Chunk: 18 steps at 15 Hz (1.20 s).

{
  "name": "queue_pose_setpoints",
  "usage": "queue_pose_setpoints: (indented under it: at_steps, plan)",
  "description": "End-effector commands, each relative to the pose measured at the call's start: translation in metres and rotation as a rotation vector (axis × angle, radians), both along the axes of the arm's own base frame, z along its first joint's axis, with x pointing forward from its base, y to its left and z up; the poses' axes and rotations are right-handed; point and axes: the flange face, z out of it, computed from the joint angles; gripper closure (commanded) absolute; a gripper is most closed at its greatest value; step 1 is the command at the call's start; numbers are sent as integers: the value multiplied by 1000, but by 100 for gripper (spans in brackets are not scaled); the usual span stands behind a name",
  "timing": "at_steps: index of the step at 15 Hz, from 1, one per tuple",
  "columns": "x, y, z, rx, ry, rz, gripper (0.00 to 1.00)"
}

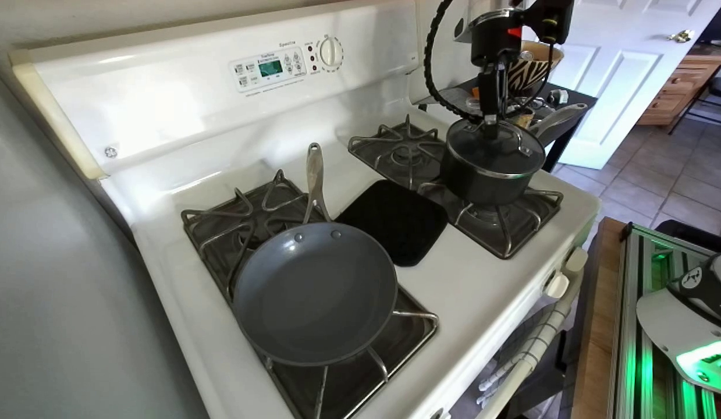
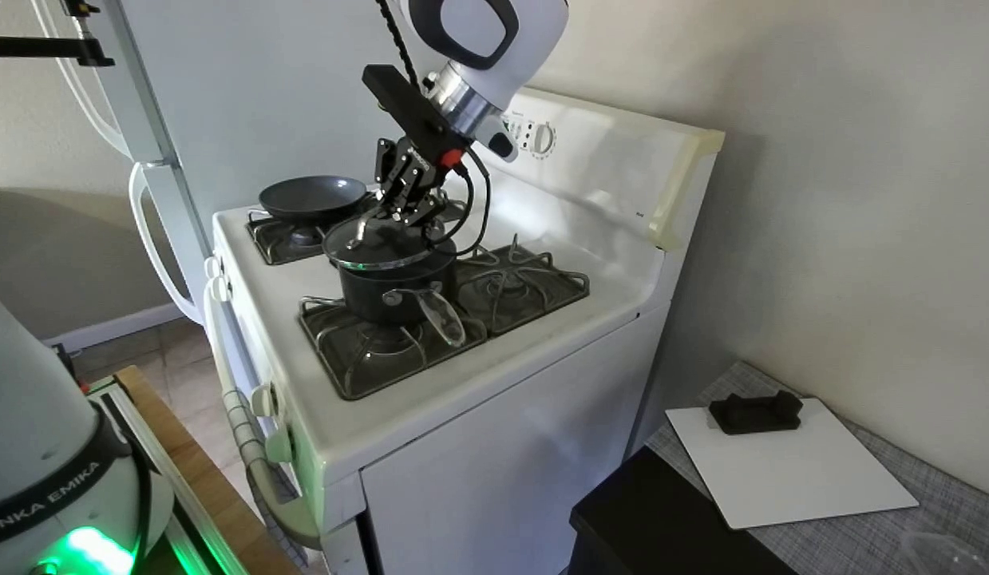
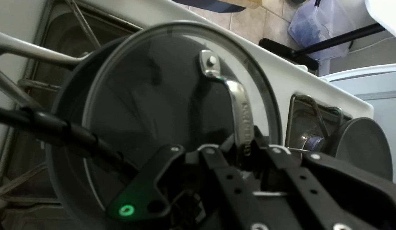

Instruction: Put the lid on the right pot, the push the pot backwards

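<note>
Room: home kitchen
Stove (image 1: 453,273): white, gas burners (image 1: 405,153)
Fridge (image 2: 263,88): beside the stove
Towel (image 1: 540,339): over oven handle (image 2: 293,517)

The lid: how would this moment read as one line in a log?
gripper: shut on lid handle | lid: over pot, off-centre | pot: on front grate | backward push: not yet done

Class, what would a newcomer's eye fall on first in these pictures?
Probably the gripper holding the glass lid by its handle over the dark saucepan on the stove. Next might come the wide grey frying pan on the stove's other side, then the green-glowing robot base in front.
</note>
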Motion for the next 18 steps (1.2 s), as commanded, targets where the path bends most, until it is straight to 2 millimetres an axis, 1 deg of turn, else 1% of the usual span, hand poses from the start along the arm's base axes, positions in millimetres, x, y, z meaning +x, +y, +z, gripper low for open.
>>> queue_pose_setpoints:
  at_steps: [1, 7, 18]
  plan:
    - [-1, -12, 0, 20, -22, -24, 100]
    - [-1, -25, -2, 35, -27, -61, 100]
    - [7, -23, -11, 30, -11, -77, 100]
